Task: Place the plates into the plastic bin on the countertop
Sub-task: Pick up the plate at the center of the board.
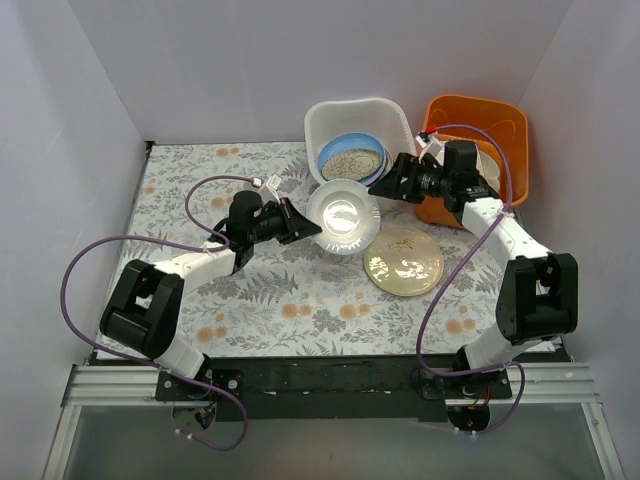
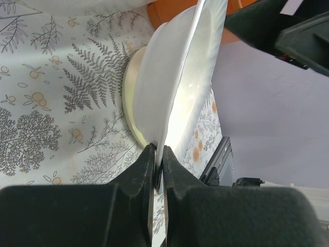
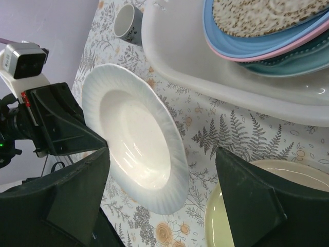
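My left gripper (image 1: 300,222) is shut on the rim of a white plate (image 1: 343,215) and holds it tilted above the countertop (image 1: 250,290). The left wrist view shows the fingers (image 2: 146,170) pinching the plate's edge (image 2: 175,92). My right gripper (image 1: 403,177) is open just right of the plate, its fingers (image 3: 247,195) apart; the plate (image 3: 136,139) lies between them in the right wrist view. A cream-green plate (image 1: 403,261) lies on the countertop. The white plastic bin (image 1: 330,118) holds a speckled beige plate (image 1: 352,158) on blue, pink and teal ones (image 3: 267,46).
An orange tub (image 1: 490,125) stands right of the bin, behind my right arm. A small grey cup (image 3: 127,23) stands left of the bin. White walls close in the back and both sides.
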Tool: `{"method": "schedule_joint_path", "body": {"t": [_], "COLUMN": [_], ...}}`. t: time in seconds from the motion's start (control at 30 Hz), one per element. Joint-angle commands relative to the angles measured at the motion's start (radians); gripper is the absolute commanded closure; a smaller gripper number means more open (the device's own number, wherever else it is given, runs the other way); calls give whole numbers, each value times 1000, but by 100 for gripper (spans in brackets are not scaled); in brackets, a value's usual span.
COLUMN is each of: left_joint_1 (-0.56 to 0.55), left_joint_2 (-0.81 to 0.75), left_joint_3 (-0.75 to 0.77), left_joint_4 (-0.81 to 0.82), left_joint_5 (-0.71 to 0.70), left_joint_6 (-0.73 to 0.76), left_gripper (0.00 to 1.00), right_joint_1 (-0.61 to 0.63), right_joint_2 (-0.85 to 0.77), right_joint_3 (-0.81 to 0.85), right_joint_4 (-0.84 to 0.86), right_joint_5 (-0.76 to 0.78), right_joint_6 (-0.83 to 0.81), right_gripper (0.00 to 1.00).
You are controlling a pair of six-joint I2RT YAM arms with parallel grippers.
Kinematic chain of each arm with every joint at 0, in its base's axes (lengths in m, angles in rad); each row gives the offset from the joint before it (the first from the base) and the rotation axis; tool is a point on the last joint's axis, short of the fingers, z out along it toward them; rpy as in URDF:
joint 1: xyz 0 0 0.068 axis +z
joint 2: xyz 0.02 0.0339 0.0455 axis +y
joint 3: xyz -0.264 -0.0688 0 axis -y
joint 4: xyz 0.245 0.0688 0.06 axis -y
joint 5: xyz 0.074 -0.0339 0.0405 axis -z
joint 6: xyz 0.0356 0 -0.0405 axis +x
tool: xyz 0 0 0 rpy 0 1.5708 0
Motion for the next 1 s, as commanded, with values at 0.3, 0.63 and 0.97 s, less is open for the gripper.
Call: {"method": "schedule_joint_path", "body": {"t": [0.3,0.63,0.97], "left_joint_1": [13,24,30], "left_joint_2": [-87,-100,-100], "left_joint_3": [8,-19,-10], "left_joint_4": [228,276,224], "left_joint_5": [107,117,108], "left_joint_6": [-84,-103,-71], "left_gripper": [100,100,100], "right_joint_1": [54,78,78], "right_joint_2": [29,83,77], "right_joint_3": [-17,-12,-3], "right_joint_4": [42,105,103], "right_joint_5": [-44,-122,-123], "right_joint_6": [-11,24,23], "right_gripper": [18,99,99]}}
